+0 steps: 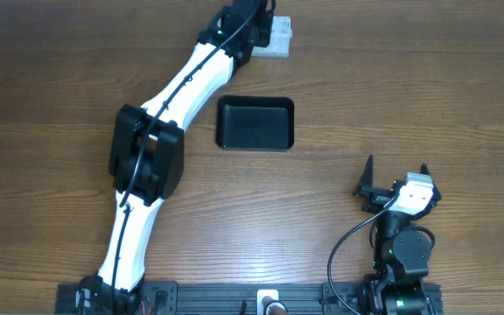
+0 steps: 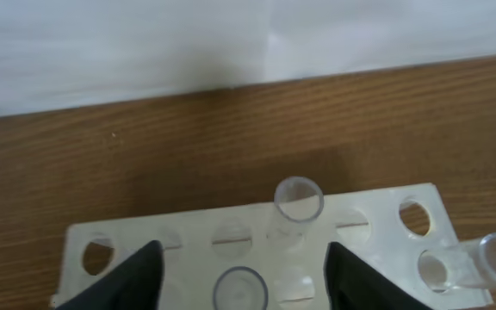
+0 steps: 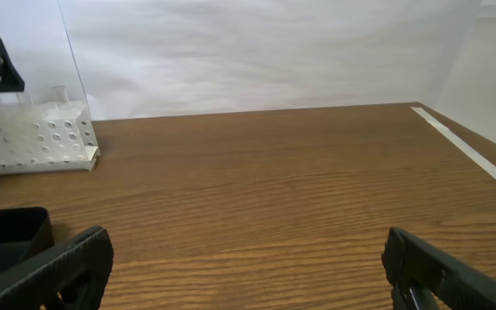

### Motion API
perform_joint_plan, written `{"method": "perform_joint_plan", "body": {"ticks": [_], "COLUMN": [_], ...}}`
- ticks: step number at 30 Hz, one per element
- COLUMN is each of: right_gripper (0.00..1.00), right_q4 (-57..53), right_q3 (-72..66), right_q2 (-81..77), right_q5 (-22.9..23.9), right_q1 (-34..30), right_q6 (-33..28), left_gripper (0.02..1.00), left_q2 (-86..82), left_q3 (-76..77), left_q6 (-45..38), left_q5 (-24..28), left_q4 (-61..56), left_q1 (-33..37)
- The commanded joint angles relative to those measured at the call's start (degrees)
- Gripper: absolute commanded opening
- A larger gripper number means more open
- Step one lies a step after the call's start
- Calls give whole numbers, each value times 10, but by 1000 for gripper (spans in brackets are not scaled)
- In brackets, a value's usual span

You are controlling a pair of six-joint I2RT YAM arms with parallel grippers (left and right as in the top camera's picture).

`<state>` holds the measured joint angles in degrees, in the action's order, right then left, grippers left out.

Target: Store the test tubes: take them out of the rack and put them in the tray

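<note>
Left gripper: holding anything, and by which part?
Nothing held. Left gripper is open over the rack, fingers either side of a test tube, not closed on it.

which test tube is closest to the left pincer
The test tube between the fingers of the left pincer; the middle tube and the leaning tube at the rack's end sit farther off.

Left arm [image 1: 160,149]: stretched long, reaching far forward and slanting toward the middle. Left gripper [image 2: 244,275]: tilted downward, fingers apart. Right arm [image 1: 401,245]: folded close over its base. Right gripper [image 1: 395,178]: low, fingers spread wide.
</note>
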<state>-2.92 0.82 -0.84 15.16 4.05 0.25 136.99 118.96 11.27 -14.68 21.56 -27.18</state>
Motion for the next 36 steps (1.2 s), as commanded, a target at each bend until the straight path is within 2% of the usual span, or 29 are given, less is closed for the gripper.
{"method": "perform_joint_plan", "body": {"ticks": [1, 10, 23, 36], "right_gripper": [991, 991, 993, 991], "right_q4": [2, 2, 2, 2], "right_q3": [-5, -5, -5, -5], "right_q2": [5, 5, 5, 5], "right_q5": [-3, -3, -3, -3], "right_q1": [-2, -2, -2, -2], "right_q6": [5, 5, 5, 5], "left_gripper": [487, 275, 159, 134], "left_q2": [15, 15, 15, -64], "left_q3": [16, 16, 16, 16], "left_q6": [-4, -4, -4, -21], "left_q5": [12, 12, 12, -3], "left_q4": [-2, -13, -12, -12], "left_q1": [3, 3, 4, 3]}}
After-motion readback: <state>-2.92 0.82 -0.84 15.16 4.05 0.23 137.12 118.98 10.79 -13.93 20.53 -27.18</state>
